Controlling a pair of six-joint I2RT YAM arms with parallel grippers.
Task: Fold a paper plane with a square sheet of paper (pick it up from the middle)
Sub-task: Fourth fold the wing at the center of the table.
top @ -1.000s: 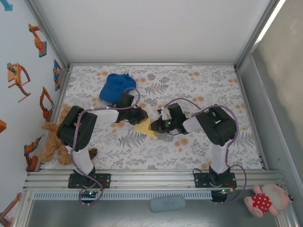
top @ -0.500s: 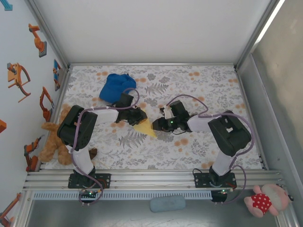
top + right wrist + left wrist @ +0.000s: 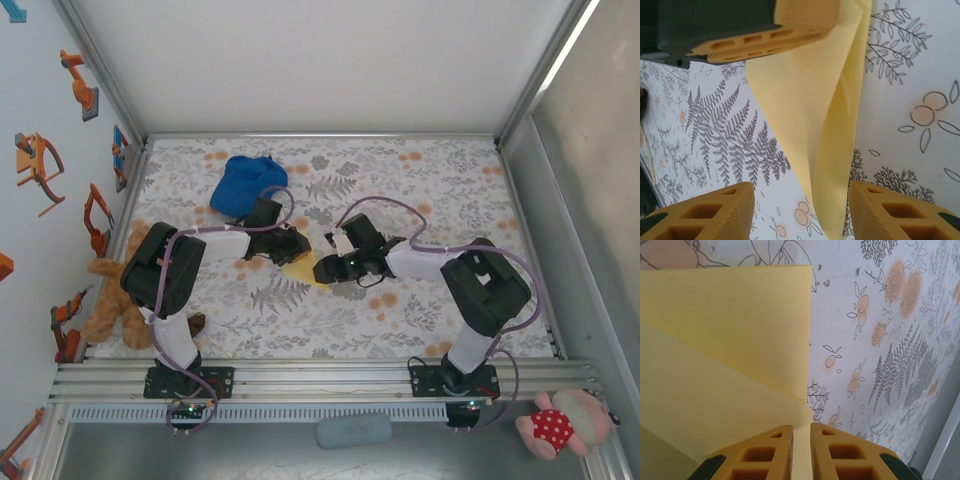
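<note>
The yellow paper (image 3: 301,271) is folded into a pointed shape and lies mid-table between the two arms. My left gripper (image 3: 294,246) is shut on its edge; in the left wrist view the paper (image 3: 725,350) spreads out from between the closed fingers (image 3: 762,455). My right gripper (image 3: 322,270) is open at the paper's tip. In the right wrist view the pointed paper (image 3: 825,115) hangs down between the spread fingers (image 3: 715,212), nearer the right one, and the left gripper's finger (image 3: 760,40) holds its upper end.
A blue fabric cap (image 3: 242,183) lies at the back left on the floral tablecloth (image 3: 420,310). A teddy bear (image 3: 118,300) sits at the left edge. A pink doll (image 3: 555,425) and a grey pad (image 3: 353,431) lie beyond the front rail.
My right arm has opened its gripper around the paper's tip. The left gripper has kept its hold and barely moved.
</note>
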